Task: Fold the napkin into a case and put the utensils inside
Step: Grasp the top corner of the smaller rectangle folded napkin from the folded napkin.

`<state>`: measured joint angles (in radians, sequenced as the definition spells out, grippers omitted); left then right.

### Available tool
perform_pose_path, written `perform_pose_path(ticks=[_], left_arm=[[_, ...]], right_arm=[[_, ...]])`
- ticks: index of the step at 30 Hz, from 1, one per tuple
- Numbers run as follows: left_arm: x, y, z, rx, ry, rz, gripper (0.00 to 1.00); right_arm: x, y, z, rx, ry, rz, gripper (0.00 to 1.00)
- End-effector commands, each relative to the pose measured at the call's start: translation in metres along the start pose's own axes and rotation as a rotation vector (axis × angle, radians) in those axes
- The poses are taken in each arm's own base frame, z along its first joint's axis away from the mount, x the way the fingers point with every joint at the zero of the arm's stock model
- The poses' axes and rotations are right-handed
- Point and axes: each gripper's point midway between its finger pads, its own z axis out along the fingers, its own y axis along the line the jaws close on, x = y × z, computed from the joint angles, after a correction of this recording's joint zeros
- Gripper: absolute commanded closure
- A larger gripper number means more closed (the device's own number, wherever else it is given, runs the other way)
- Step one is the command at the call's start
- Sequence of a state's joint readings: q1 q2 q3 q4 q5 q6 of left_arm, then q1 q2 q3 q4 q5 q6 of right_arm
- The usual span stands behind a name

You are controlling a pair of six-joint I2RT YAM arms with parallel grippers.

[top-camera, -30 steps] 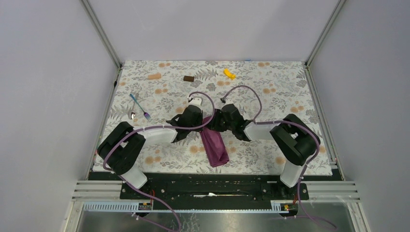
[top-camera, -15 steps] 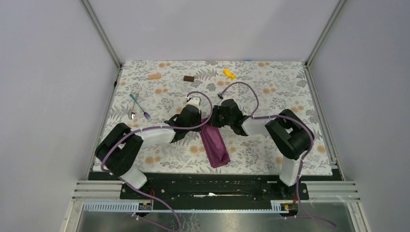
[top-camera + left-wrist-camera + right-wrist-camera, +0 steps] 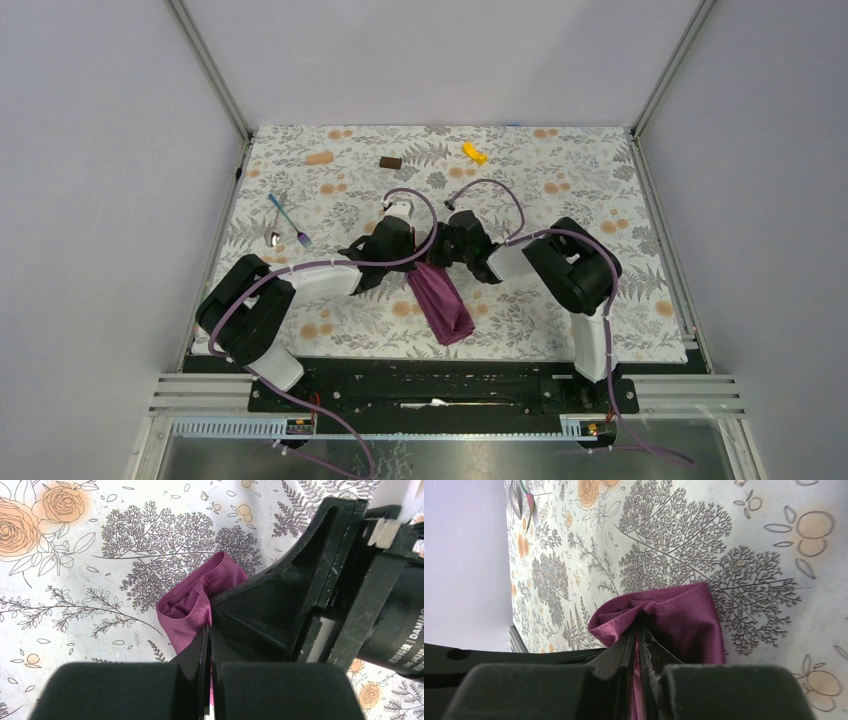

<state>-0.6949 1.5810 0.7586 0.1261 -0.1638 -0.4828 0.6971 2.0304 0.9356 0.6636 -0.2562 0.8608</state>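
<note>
Folding step — napkin (image 3: pixel 443 305) mid-table, a narrow strip | left gripper (image 3: pixel 207 632) and right gripper (image 3: pixel 640 630) both clamped on its far end | next, likely: work its open edge in place | utensils (image 3: pixel 287 226) lie far-left.

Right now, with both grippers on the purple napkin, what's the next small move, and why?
Probably keep both grippers at the far end and work its open edge in place. The left gripper and right gripper are shut on the far end of the napkin, which lies as a narrow strip, not yet a case; the fork and spoon lie apart, untouched.
</note>
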Motion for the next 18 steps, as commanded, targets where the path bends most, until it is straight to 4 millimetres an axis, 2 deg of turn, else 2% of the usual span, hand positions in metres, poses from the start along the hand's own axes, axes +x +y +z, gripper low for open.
perform_pose_path(ticks=[1, 4, 6, 10, 11, 13, 15, 18], left_arm=[[-0.010, -0.006, -0.002, 0.025, -0.039, -0.034, 1.00], [-0.008, 0.001, -0.001, 0.005, -0.029, -0.037, 1.00], [-0.009, 0.002, -0.002, 0.004, -0.031, -0.039, 1.00], [-0.012, 0.003, -0.003, 0.004, -0.037, -0.041, 1.00], [-0.013, 0.002, -0.004, 0.008, -0.038, -0.040, 1.00], [-0.014, 0.001, -0.004, 0.015, -0.036, -0.040, 1.00], [-0.013, -0.001, -0.004, 0.021, -0.030, -0.042, 1.00], [-0.012, -0.003, -0.003, 0.030, -0.021, -0.054, 1.00]], right_arm=[[-0.019, 0.012, -0.011, -0.049, -0.046, 0.005, 0.84], [-0.016, 0.015, -0.029, -0.039, -0.038, -0.012, 0.76], [-0.014, 0.015, -0.039, -0.025, -0.034, -0.032, 0.75], [-0.009, 0.002, -0.049, 0.031, -0.031, -0.083, 0.74], [-0.007, -0.003, -0.048, 0.042, -0.027, -0.093, 0.75], [-0.002, -0.007, -0.045, 0.054, -0.017, -0.118, 0.86], [0.003, -0.008, -0.038, 0.063, -0.005, -0.131, 0.92], [0.010, 0.001, -0.020, 0.042, 0.011, -0.134, 0.95]])
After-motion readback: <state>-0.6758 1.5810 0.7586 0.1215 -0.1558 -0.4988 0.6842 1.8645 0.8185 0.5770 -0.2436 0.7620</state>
